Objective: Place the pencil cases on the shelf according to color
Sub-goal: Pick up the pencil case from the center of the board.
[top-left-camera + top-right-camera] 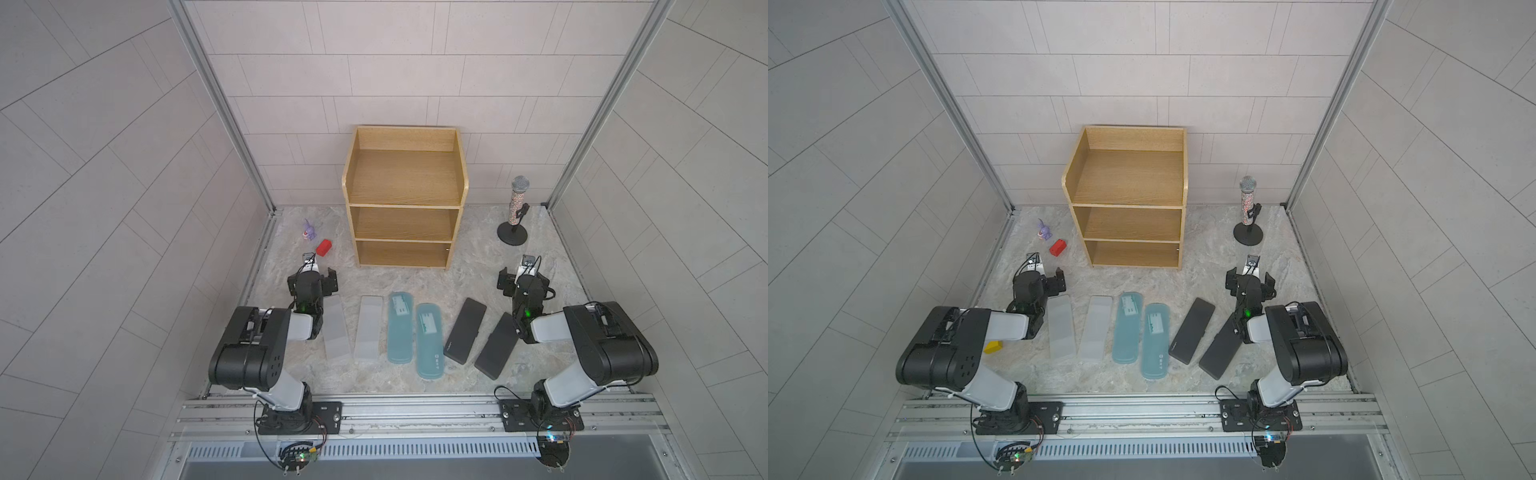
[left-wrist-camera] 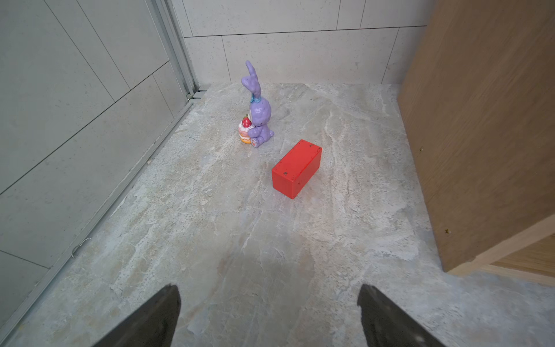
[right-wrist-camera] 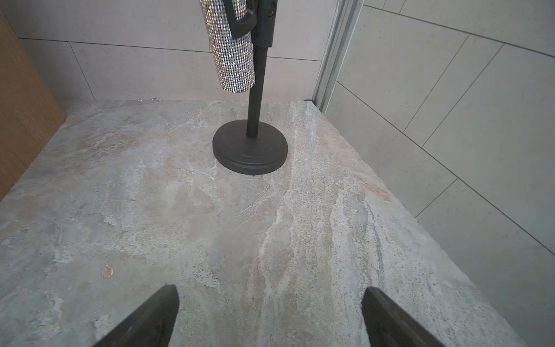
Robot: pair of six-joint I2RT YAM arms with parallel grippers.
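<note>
Several pencil cases lie in a row on the stone table in both top views: two frosted grey (image 1: pixel 336 328) (image 1: pixel 369 328), two teal (image 1: pixel 400 328) (image 1: pixel 430 340) and two black (image 1: pixel 465 330) (image 1: pixel 497 345). Behind them stands the wooden shelf (image 1: pixel 405 183) (image 1: pixel 1129 178), all three levels bare. My left gripper (image 1: pixel 311 276) (image 2: pixel 268 290) hovers open just behind the leftmost grey case, pointing at the back left corner. My right gripper (image 1: pixel 524 278) (image 3: pixel 270 290) is open behind the black cases. Neither holds anything.
A purple rabbit figurine (image 2: pixel 256 111) and a red block (image 2: pixel 295 168) sit left of the shelf (image 2: pixel 480 135). A glittery microphone on a black stand (image 3: pixel 250 147) is at the back right. A yellow block (image 1: pixel 993 347) lies under my left arm. Tiled walls close in three sides.
</note>
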